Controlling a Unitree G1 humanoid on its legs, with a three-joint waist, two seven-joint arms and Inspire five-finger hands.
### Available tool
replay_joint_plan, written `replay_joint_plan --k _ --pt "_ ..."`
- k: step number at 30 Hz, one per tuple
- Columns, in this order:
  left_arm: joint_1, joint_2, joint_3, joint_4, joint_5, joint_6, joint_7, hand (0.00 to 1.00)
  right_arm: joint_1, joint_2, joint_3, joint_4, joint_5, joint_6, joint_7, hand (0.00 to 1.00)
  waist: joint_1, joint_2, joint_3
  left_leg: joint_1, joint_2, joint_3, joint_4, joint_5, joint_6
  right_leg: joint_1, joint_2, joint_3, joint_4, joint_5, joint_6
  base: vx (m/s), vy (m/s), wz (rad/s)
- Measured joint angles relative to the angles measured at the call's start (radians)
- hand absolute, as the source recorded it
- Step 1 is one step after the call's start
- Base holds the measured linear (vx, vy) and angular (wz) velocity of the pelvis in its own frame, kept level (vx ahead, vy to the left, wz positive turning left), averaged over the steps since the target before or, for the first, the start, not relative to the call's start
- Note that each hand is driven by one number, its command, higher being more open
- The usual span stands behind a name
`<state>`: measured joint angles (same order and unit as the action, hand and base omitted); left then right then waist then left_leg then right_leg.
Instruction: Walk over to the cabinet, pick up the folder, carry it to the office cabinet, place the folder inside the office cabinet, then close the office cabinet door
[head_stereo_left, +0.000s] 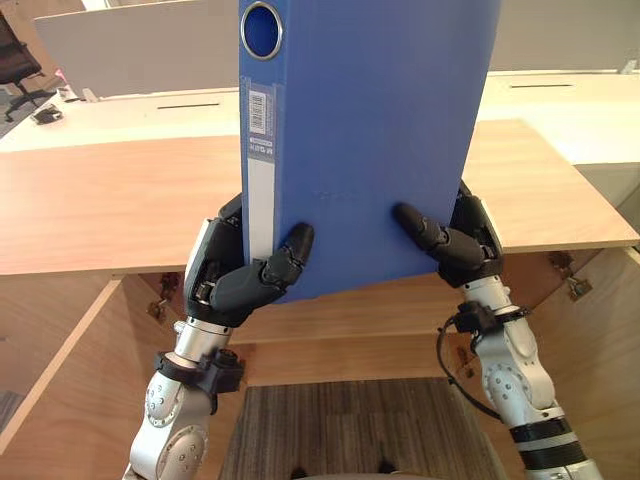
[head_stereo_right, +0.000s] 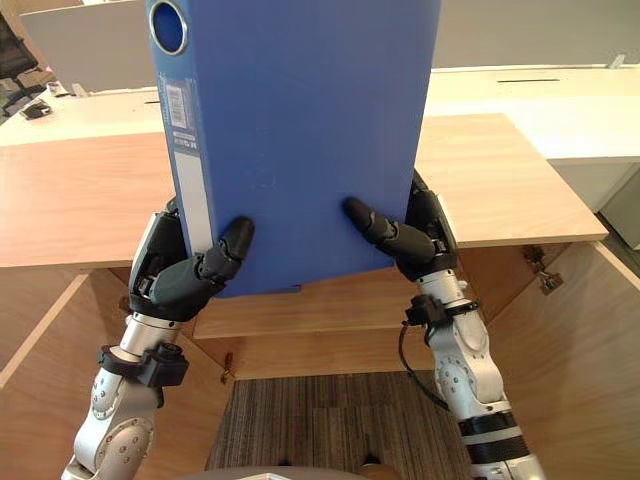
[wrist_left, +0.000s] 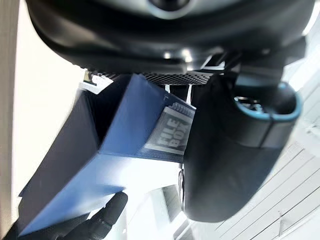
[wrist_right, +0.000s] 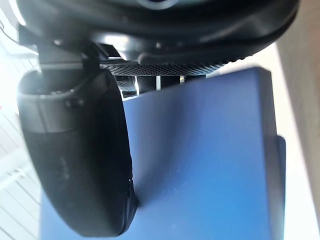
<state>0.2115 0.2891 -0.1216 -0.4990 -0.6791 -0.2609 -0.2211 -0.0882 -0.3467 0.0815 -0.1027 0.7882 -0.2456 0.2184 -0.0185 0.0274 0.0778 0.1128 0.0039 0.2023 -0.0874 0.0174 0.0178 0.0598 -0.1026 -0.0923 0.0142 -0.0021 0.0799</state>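
**Grip status: secure on both sides**

I see the blue folder upright between my hands, rising above them. My left hand curls round its lower spine corner. My right hand clamps the opposite lower edge, thumb on the cover. The wooden tabletop lies beyond both hands.

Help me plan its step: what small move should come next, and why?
Probably lower the folder toward the open cabinet beneath: the left hand and right hand grip it upright above the cabinet, and the doors stand open.
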Motion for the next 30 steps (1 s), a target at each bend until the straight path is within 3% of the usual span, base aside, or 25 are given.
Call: replay_joint_plan --k 6,10,13,16,25,30 --pt "0.018 -0.136 0.124 -0.002 0.123 -0.012 0.033 1.0 -0.002 0.12 -0.109 -0.071 -0.048 -0.001 -0.047 0.0 0.007 -0.001 -0.001 -0.009 -0.002 -0.021 0.0 0.005 0.0 0.003 -0.003 -0.022 -0.002 0.0 0.0 -0.01 -0.021 0.1" --pt "0.091 -0.257 0.284 -0.006 0.214 -0.052 0.123 1.0 0.006 0.194 -0.228 -0.145 -0.056 -0.008 -0.102 0.0 0.008 -0.001 -0.001 -0.014 -0.002 -0.034 0.0 0.004 0.0 0.011 -0.003 -0.034 -0.011 0.0 0.0 -0.01 -0.02 0.11" --pt "0.178 -0.333 0.399 0.01 0.262 -0.053 0.242 1.0 0.022 0.214 -0.312 -0.244 -0.075 -0.056 -0.117 0.0 0.011 -0.002 -0.001 -0.015 0.0 -0.059 -0.001 0.004 -0.001 0.024 -0.005 -0.056 -0.016 0.0 0.0 0.0 -0.032 0.23" --pt "0.217 -0.356 0.427 0.058 0.297 -0.054 0.279 1.0 0.022 0.214 -0.331 -0.297 -0.082 -0.091 -0.118 0.0 0.031 -0.006 -0.007 -0.016 0.001 -0.068 -0.005 0.005 -0.002 0.027 -0.006 -0.063 -0.018 0.0 0.0 -0.03 -0.021 0.1" --pt "0.27 -0.377 0.379 0.248 0.362 -0.04 0.261 1.0 0.021 0.212 -0.279 -0.314 -0.155 -0.092 -0.112 0.0 0.031 -0.009 -0.008 -0.028 -0.004 -0.09 -0.007 0.016 -0.009 0.027 -0.011 -0.085 -0.019 -0.005 -0.004 -0.05 -0.023 0.08" --pt "0.265 -0.369 0.329 0.541 0.434 0.025 0.258 1.0 0.025 0.207 -0.183 -0.313 -0.176 -0.091 -0.112 0.0 0.026 -0.016 -0.012 -0.041 -0.004 -0.096 -0.007 0.028 -0.008 0.014 -0.011 -0.091 -0.019 -0.005 -0.004 -0.01 -0.01 0.02"
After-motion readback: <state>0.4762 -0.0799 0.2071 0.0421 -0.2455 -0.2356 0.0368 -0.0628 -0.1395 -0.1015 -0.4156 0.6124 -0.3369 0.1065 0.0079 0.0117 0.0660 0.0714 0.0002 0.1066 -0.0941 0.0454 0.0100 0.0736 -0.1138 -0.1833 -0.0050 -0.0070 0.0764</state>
